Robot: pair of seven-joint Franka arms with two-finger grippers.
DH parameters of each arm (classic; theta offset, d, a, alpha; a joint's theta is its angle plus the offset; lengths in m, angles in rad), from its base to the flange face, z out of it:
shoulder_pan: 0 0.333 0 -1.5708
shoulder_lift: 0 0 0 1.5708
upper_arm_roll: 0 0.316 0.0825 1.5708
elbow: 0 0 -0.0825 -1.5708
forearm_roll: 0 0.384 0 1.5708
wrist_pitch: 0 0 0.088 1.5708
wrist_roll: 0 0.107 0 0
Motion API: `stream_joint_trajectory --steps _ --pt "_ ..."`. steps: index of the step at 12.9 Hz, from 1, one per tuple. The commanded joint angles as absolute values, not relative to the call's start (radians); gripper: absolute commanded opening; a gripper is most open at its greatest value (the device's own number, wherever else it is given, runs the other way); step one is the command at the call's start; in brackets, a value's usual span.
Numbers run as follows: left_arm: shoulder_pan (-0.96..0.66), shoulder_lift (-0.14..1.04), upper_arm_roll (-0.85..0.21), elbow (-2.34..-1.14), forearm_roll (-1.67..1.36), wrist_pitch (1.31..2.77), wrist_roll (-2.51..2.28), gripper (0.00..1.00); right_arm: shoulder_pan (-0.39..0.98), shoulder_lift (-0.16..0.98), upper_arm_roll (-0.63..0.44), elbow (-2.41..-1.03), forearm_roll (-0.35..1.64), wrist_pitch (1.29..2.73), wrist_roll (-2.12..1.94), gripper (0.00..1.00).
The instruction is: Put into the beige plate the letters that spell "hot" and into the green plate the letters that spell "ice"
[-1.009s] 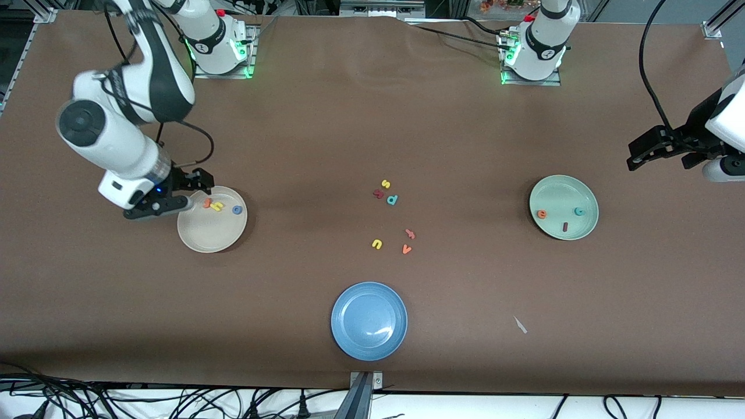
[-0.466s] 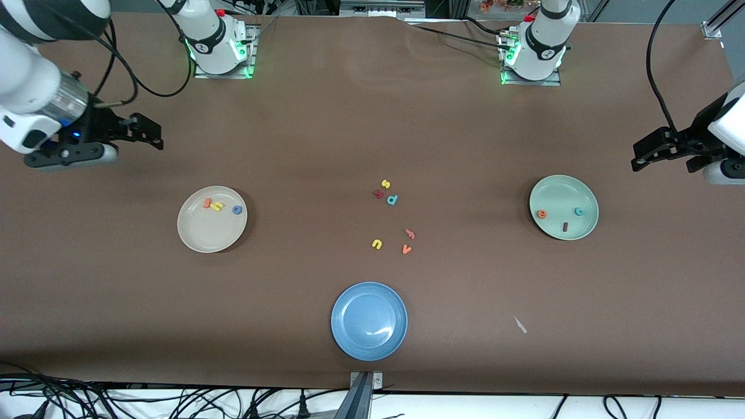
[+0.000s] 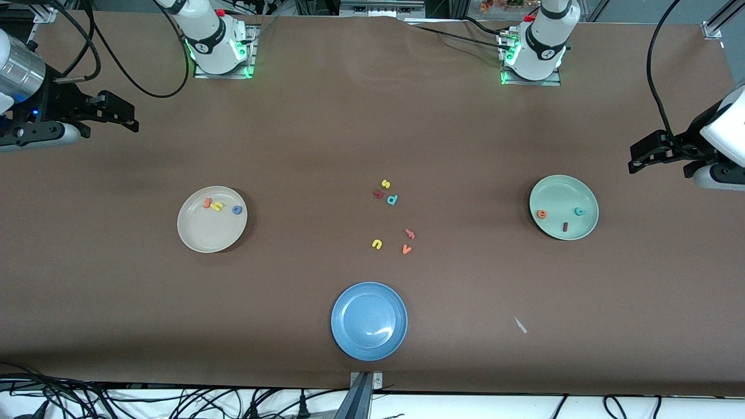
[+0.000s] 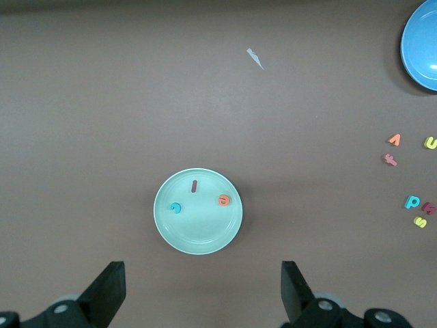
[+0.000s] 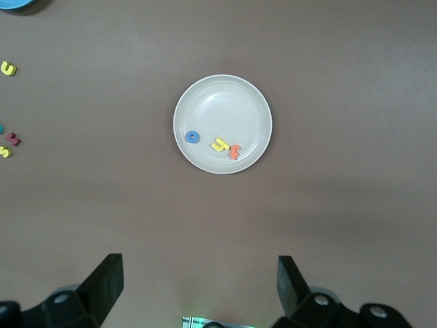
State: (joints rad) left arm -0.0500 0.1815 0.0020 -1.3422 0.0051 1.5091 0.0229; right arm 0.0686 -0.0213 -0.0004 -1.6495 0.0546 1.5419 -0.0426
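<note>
The beige plate holds the orange t, yellow h and blue o. In the green plate lie the orange e, teal c and dark red i. My right gripper hangs open and empty over bare table at the right arm's end. My left gripper hangs open and empty over the table at the left arm's end, beside the green plate.
A blue plate sits near the front edge at mid-table. Loose letters lie in the middle: yellow s, teal p, a dark red one, yellow u, orange v, a pinkish one. A pale scrap lies on the table.
My right gripper has risen from the beige plate's rim and pulled back toward the right arm's end of the table. The left arm has hardly moved. The letters are unmoved.
</note>
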Motion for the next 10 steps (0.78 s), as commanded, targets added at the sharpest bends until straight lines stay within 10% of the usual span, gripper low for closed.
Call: stream_joint_trajectory --steps 1,10 --pt "-0.052 0.189 -0.002 -1.339 -0.026 1.520 0.043 1.00 0.074 -0.009 -0.011 -1.617 0.048 1.516 -0.044 1.00" --pt "-0.051 0.206 0.002 -1.338 -0.074 1.520 0.051 1.00 0.074 0.005 -0.009 -1.585 0.017 1.514 -0.052 1.00"
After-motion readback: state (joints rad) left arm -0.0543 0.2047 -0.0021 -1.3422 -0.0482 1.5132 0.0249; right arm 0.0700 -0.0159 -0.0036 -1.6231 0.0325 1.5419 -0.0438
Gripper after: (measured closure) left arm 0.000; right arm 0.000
